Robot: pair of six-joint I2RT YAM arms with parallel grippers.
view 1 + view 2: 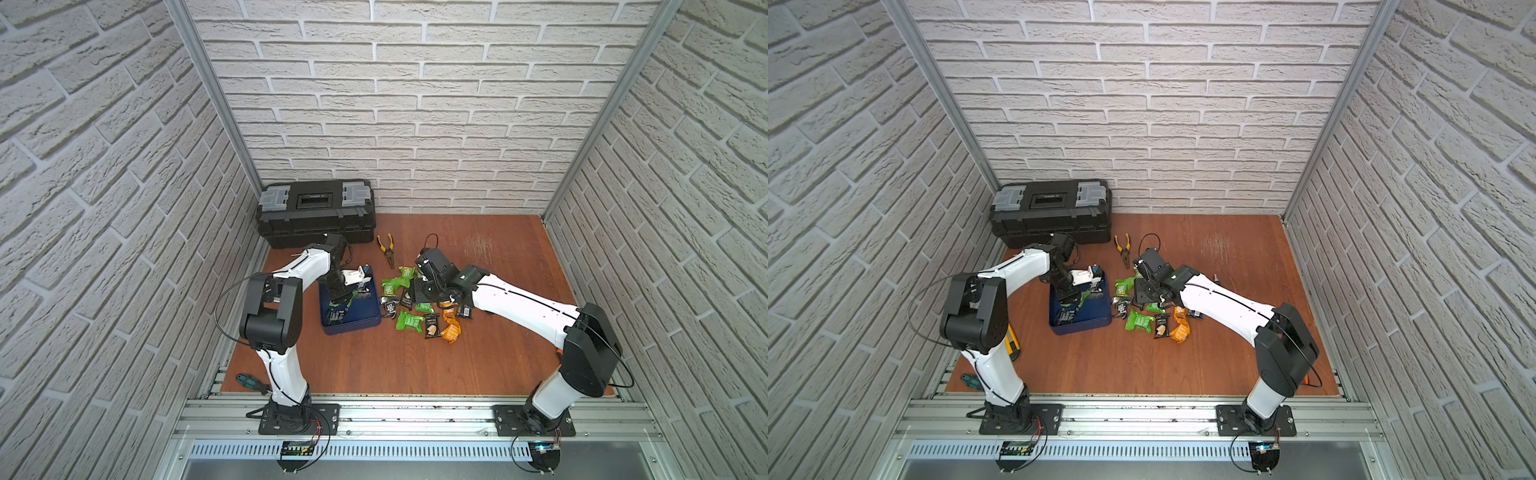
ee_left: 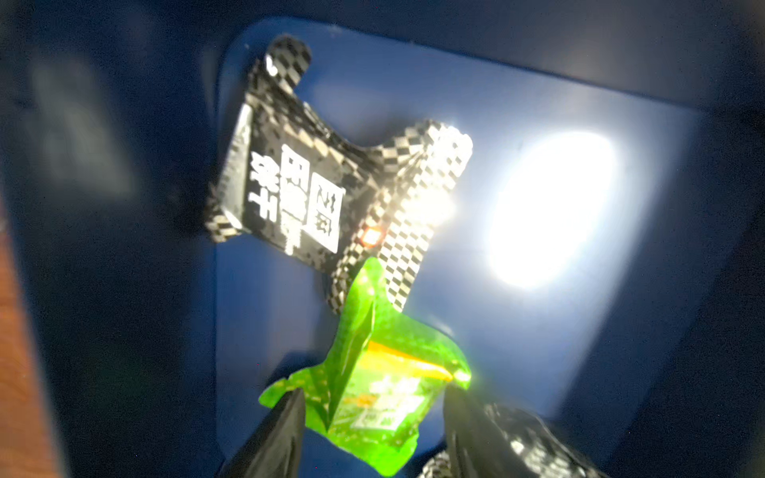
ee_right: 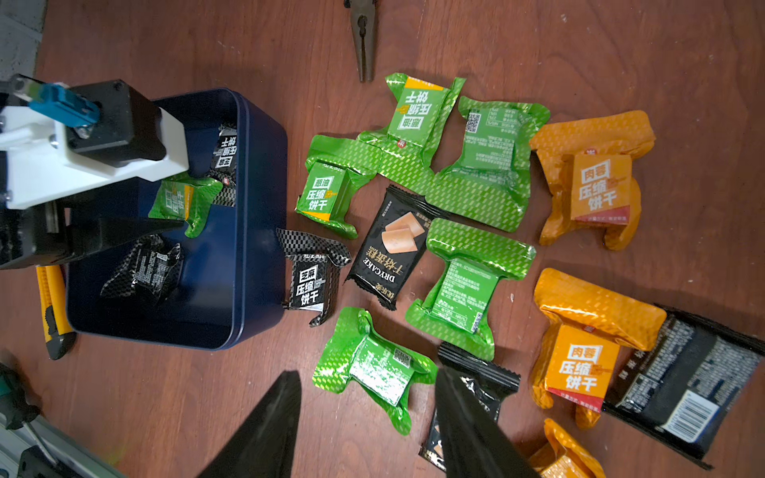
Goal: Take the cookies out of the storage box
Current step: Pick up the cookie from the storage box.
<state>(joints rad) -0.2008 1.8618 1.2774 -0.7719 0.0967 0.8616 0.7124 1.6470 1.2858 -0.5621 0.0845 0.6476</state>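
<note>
Storage box point(image 1: 356, 328) on bench point(image 1: 457, 365): few cookies point(image 3: 145, 269) inside, left jaws flanking a green packet point(image 2: 372, 385), grip cannot be told. Other cookies scattered on bench beside box; right jaws wide, empty, above them.

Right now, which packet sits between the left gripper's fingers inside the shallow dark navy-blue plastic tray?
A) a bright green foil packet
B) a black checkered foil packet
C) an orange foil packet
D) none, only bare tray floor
A: the left wrist view shows the bright green foil packet between the two black fingers of the left gripper, over the floor of the dark navy-blue plastic tray. The black checkered packet lies beyond it.
</note>
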